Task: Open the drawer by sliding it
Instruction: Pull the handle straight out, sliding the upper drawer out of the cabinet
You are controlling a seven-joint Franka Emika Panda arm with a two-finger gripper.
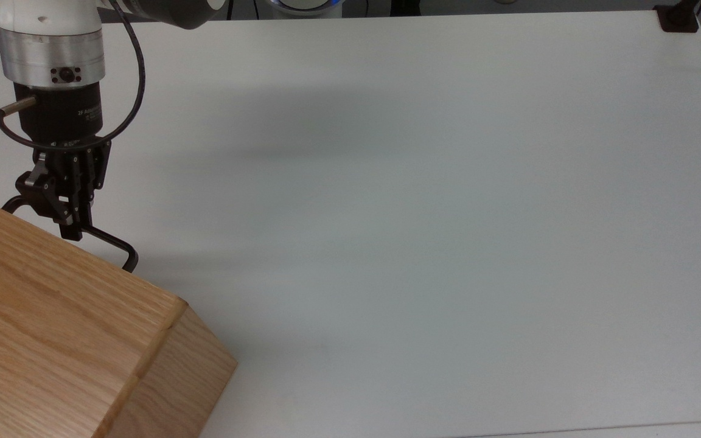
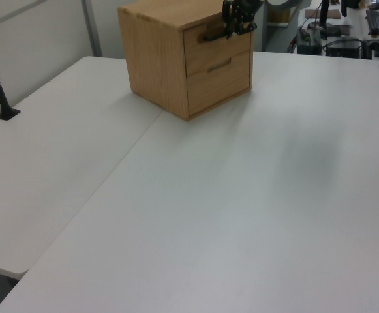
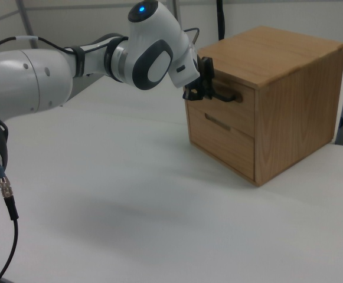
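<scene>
- Fingers point(image 1: 71, 228) of the gripper point(image 1: 74, 226) drawn together on the black bar handle point(image 1: 110, 242); no gap visible between them in the top view, bar passes through at the fingertips.
- Gripper grips the handle partway along its length, nearer the top view's left end than the bent corner at the top view's right.
- Drawer point(image 3: 227, 104) is the upper of two fronts in the oak cabinet point(image 3: 289, 109); front panel sits flush with the cabinet face, no rails showing in the right view.
- Lower front point(image 3: 221, 140), with a small cut-out slot, also flush.
- In the left view the gripper point(image 2: 238, 26) meets the handle point(image 2: 210, 36) at the upper drawer point(image 2: 215, 44), toward the left view's right end of the bar.
- Cabinet stands on the white table point(image 1: 417, 213), in the top view's lower-left corner.
- Arm point(image 3: 88, 62) reaches in from the right view's left, wrist angled toward the drawer front.
</scene>
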